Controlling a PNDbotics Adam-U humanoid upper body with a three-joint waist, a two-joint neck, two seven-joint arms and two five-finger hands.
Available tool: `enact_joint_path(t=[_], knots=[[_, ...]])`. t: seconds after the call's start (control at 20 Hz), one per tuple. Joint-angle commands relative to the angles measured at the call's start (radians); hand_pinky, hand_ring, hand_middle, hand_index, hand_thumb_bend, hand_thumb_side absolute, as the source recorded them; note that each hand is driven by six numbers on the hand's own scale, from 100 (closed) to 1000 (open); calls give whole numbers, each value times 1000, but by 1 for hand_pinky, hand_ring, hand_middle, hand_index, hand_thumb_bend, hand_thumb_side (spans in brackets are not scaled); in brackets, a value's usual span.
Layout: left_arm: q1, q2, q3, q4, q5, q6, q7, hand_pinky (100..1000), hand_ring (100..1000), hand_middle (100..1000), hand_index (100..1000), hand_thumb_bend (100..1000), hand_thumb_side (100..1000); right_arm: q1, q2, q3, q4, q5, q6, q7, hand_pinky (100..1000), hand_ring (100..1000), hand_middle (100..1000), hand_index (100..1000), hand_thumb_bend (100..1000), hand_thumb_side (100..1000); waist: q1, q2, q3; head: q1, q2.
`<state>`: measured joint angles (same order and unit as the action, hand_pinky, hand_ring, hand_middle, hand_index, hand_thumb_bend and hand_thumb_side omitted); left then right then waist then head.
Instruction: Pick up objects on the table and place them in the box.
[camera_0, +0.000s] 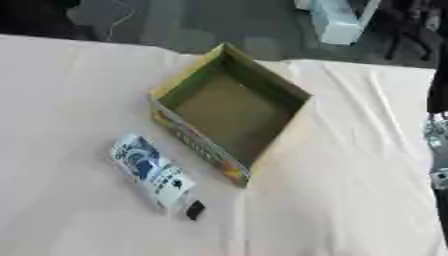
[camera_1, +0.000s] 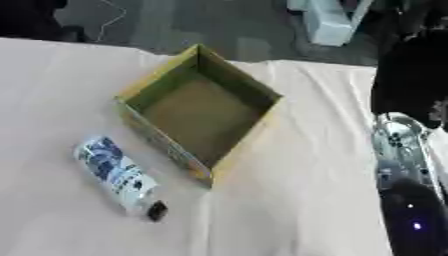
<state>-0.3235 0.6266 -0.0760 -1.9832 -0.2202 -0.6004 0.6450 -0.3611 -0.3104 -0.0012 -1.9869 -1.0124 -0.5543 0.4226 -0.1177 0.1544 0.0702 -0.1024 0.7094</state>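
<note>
A single open cardboard box (camera_0: 229, 107), olive-brown inside with a printed band along its near wall, stands on a table draped in a pale cloth (camera_0: 70, 90); nothing can be seen lying in it. One tube (camera_0: 152, 171), white with blue and black print and a small black cap (camera_0: 195, 210) at its near end, lies flat on the cloth just beside the box's near-left wall, roughly parallel to that wall and apart from it. The robot's right arm (camera_1: 407, 165) enters along the right edge as a black and silver limb; its hand cannot be made out, so whether the fingers are open or curled, and whether they hold anything, cannot be told. Relative to that arm the tube lies well away to its left, on the far side of the box, and the box sits between the two. The left hand shows in neither view. Judged from this layout, the step in hand is the first approach to the tube. It would be done well by coming down over the tube's middle, fingers and thumb across its short width rather than along its length, clear of the box wall, and lifting it level before carrying it over the rim. Count: one box, one tube, one cap, one arm in view.
</note>
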Motion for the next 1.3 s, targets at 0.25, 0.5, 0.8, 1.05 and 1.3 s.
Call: enact_joint_path(t=[0.25, 0.5, 0.8, 1.05, 1.3], knots=[[-6, 15, 3, -17, -5, -95, 100, 432, 523, 620, 706, 131, 766, -13, -16, -7, -13, -2, -2, 0, 303, 453, 497, 694, 100, 890, 7, -12, -2, 3, 0], [0, 15, -3, -17, -1, -69, 81, 451, 526, 642, 727, 147, 773, -10, -16, -9, -13, -1, -1, -2, 303, 454, 498, 695, 100, 890, 6, -12, -6, 5, 16], [15, 116, 3, -17, -12, 65, -94, 554, 542, 731, 806, 315, 694, -12, -21, -12, -13, 1, 2, -14, 304, 453, 497, 694, 100, 889, 18, -14, -15, 11, 58], [38, 238, -12, -17, -78, 139, -365, 604, 559, 777, 835, 371, 667, -20, -24, -8, -13, 1, 8, -16, 304, 453, 497, 694, 100, 889, 29, -10, -29, 19, 61], [35, 331, -36, -17, -121, 186, -551, 617, 565, 785, 847, 396, 674, -23, -28, -5, -13, -1, 11, -14, 304, 453, 497, 694, 100, 890, 37, -9, -38, 13, 61]])
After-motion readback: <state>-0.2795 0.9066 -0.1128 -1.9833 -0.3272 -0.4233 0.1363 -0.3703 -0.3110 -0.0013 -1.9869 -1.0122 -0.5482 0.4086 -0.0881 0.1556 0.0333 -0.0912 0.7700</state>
